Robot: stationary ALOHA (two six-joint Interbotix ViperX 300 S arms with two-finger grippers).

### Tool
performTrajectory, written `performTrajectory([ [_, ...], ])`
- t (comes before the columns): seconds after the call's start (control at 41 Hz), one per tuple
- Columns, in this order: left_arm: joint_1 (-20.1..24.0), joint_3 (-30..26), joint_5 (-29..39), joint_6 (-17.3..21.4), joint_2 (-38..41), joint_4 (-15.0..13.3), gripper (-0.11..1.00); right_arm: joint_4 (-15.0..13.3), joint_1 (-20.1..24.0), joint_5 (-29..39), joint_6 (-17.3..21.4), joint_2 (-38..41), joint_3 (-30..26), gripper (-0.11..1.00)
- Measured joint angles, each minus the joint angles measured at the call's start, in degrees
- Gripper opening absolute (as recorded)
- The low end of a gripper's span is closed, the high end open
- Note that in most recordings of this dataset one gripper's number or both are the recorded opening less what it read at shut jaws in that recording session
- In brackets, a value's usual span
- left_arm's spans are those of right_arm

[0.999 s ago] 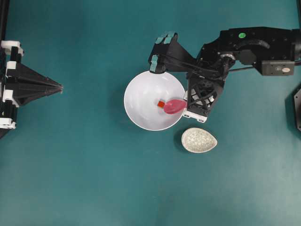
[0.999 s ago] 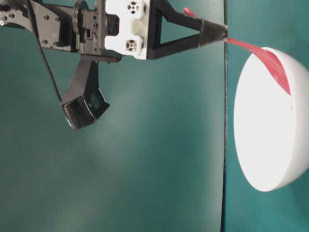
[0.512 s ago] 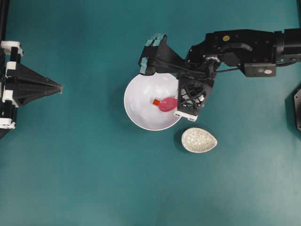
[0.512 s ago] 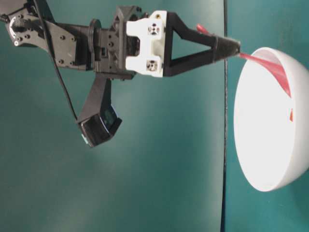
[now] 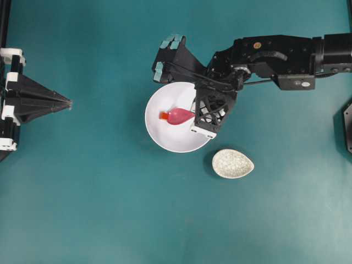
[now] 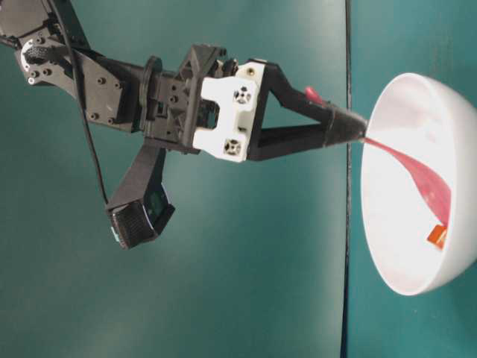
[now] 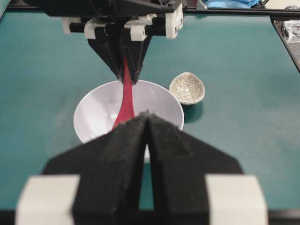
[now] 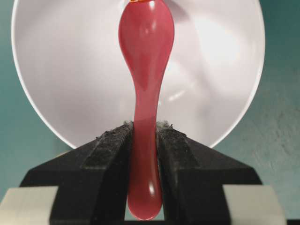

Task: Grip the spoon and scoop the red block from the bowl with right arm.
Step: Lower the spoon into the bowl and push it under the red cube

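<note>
Pink-magenta, the spoon [image 5: 179, 116] is now seen further across the bowl [image 5: 165, 137] than a second ago: in the overhead view its scoop has been carried from the bowl's right side to near the middle, and the right end effector [image 8: 144, 136] has been brought leftward until it overhangs the bowl's right rim. The red block [image 5: 164, 116] has been shifted left as well and lies at the scoop's tip, touching it or just beside it. From table level the spoon is seen dipped lower into the bowl than before, its scoop angled down toward the block [image 6: 437, 237] near the bottom.

The spoon's handle is clamped between the right end effector's two black fingers [image 8: 110, 150], the handle end protruding behind them and the scoop held out well ahead. Its long axis is laid roughly left to right in the overhead view, scoop pointing left, away from the right arm [image 5: 275, 52].

The left end effector [image 7: 146, 123] is kept closed, fingers pressed together, well apart from the bowl on the teal worktop [image 5: 110, 209]. A speckled oval dish [image 5: 232, 163] rests near the bowl.
</note>
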Motion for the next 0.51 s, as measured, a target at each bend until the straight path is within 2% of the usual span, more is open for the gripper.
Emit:
performTrajectory([
  [0.512, 0.0, 0.0, 0.1, 0.0, 0.0, 0.0, 0.0, 0.0, 0.8, -4.8, -0.1, 0.0, 0.0, 0.23],
])
